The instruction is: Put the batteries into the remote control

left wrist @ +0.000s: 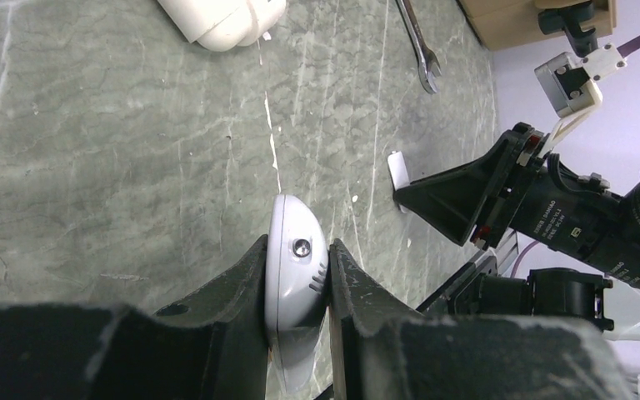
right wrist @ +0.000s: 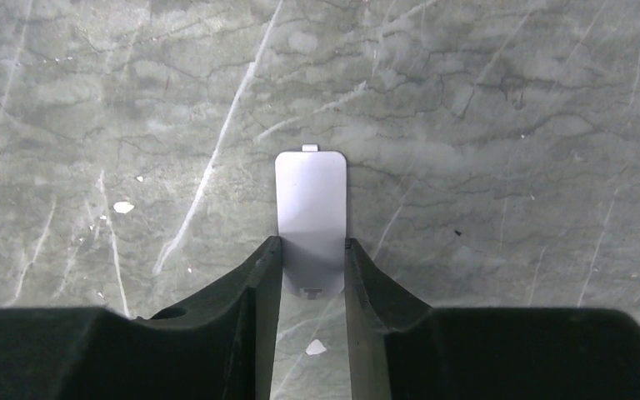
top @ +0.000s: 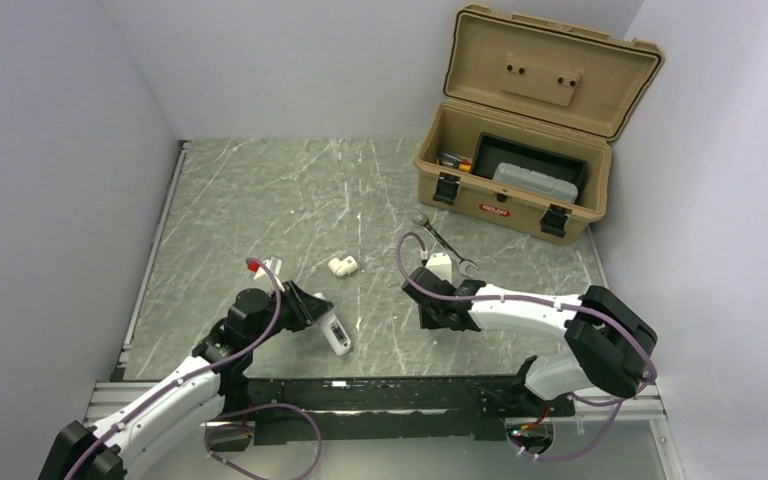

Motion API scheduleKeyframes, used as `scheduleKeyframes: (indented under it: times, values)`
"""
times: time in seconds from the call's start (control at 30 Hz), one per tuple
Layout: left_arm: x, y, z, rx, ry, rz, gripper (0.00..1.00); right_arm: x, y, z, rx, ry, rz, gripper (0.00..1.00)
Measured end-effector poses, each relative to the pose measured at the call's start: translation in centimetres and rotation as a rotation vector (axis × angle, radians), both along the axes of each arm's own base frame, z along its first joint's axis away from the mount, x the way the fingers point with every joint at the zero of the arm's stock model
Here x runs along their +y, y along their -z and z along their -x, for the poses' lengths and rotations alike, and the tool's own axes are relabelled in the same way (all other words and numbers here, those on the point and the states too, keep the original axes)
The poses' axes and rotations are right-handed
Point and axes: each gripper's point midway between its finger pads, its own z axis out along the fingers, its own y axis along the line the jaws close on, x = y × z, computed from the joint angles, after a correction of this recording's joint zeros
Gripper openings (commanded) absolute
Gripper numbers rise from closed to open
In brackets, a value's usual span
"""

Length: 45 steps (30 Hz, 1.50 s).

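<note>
from above, the left pincer [top: 324,322] is clamped on the remote control [top: 337,337], low over the worktop [top: 260,200]. the red label [top: 495,211] on the toolbox [top: 520,190] is too small to read. left wrist: the remote is gripped on edge, and print on the right arm is illegible. right wrist: the right pincer [right wrist: 312,246] pinches the loose battery cover [right wrist: 311,200], which lies flat. what look like batteries are visible in the toolbox from above; next, probably park the cover and fetch them.

Remote control [top: 335,330] near left, pipe fitting [top: 342,265] behind it, cover [right wrist: 311,200] to the right, wrench [top: 445,243] before the toolbox [top: 520,205].
</note>
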Motion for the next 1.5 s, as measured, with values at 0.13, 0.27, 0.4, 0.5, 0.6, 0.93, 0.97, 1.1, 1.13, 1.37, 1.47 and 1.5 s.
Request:
scheduleKeyframes:
  times: [0.13,0.27,0.4,0.5,0.6,0.93,0.97,1.1,1.13,1.37,1.47,1.5]
  values:
    - [-0.2,0.0,-0.2,0.001,0.003,0.007,0.00,-0.3,-0.1,0.3,0.007,-0.003,0.008,0.21]
    - [-0.5,0.0,-0.5,0.006,0.006,0.016,0.00,-0.2,-1.3,0.2,-0.015,-0.007,-0.022,0.20]
    - [-1.0,0.2,-0.8,0.018,0.015,0.034,0.00,0.4,-3.2,0.2,-0.053,-0.031,-0.080,0.22]
    - [-1.7,0.4,-1.0,0.037,0.029,0.057,0.00,1.1,-4.7,0.3,-0.082,-0.059,-0.135,0.30]
    - [-2.2,0.2,-1.1,0.044,0.043,0.085,0.00,1.3,-5.2,0.2,-0.090,-0.064,-0.139,0.41]
    - [-2.6,-2.2,-1.3,-0.021,0.058,0.144,0.00,0.4,-1.9,1.2,0.002,-0.079,-0.032,0.48]
    - [-2.6,-2.4,-1.3,-0.026,0.057,0.146,0.00,0.4,-1.5,1.3,0.015,-0.083,-0.024,0.48]
    - [-2.5,-2.5,-1.2,-0.029,0.055,0.147,0.00,0.1,-0.4,1.7,0.047,-0.095,0.014,0.47]
    - [-2.5,-2.5,-1.2,-0.027,0.055,0.146,0.00,0.0,-0.2,1.7,0.054,-0.097,0.022,0.46]
    - [-2.5,-2.3,-1.2,-0.022,0.055,0.143,0.00,0.0,0.1,1.7,0.067,-0.113,0.029,0.43]
    - [-2.5,-2.3,-1.2,-0.022,0.055,0.143,0.00,0.2,0.1,1.6,0.069,-0.121,0.029,0.41]
    - [-2.5,-2.3,-1.2,-0.020,0.055,0.142,0.00,0.3,0.1,1.6,0.071,-0.125,0.031,0.40]
